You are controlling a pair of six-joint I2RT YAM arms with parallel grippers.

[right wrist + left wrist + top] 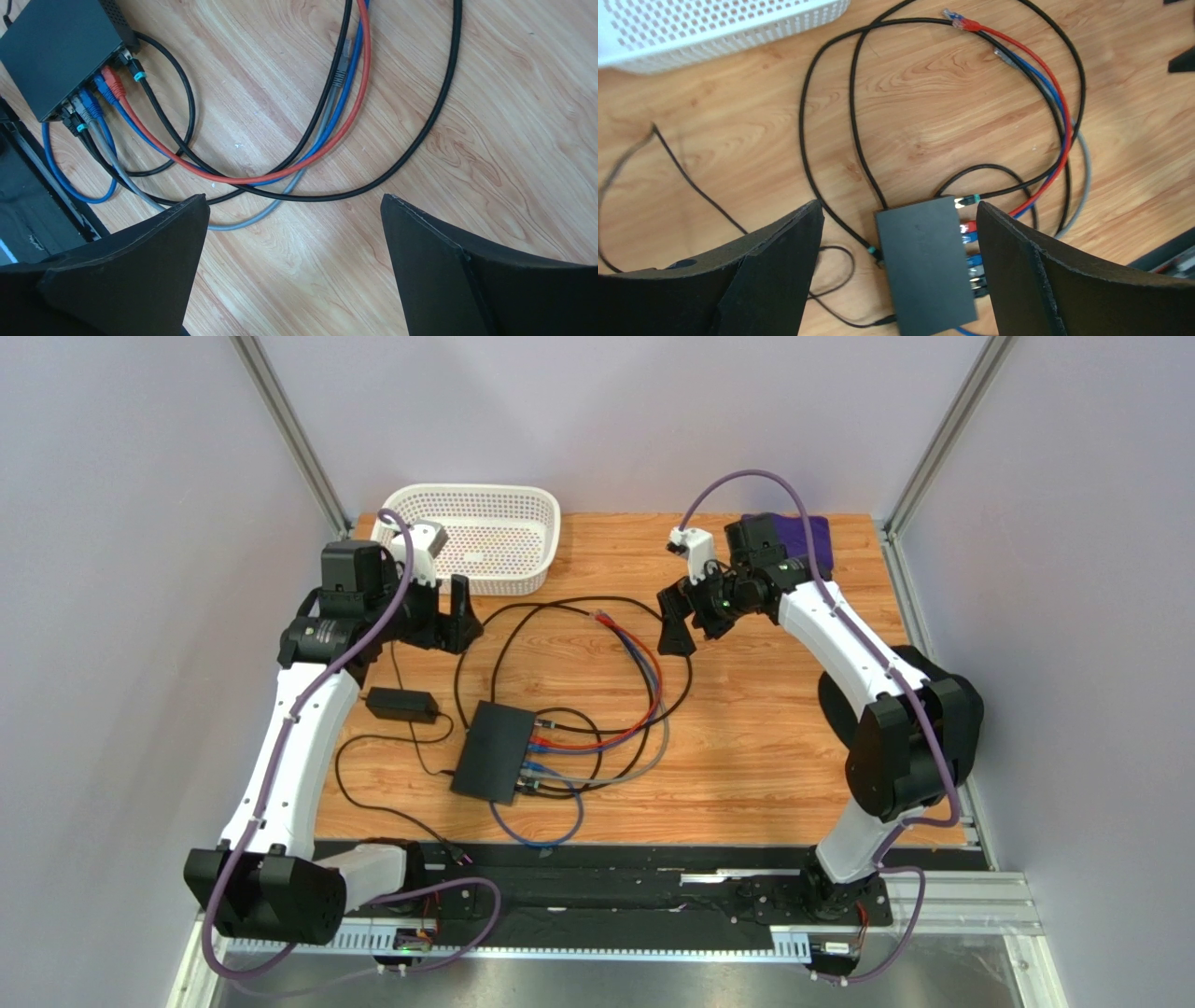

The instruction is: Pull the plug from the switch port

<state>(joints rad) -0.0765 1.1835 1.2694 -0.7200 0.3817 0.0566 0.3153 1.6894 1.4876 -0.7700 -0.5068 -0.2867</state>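
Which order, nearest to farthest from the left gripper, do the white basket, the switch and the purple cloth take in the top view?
Measured from the left gripper:
1. the white basket, just beyond it at the far left.
2. the switch, mid-table, toward the arm bases.
3. the purple cloth, in the far right corner.

No readable text, labels, brands or numbers on anything.

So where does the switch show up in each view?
Top external: switch sits left of the table's middle, towards the near edge.
Left wrist: switch is at bottom centre.
Right wrist: switch is in the top-left corner.
Shared landmark: the red cable plugged into its socket edge.
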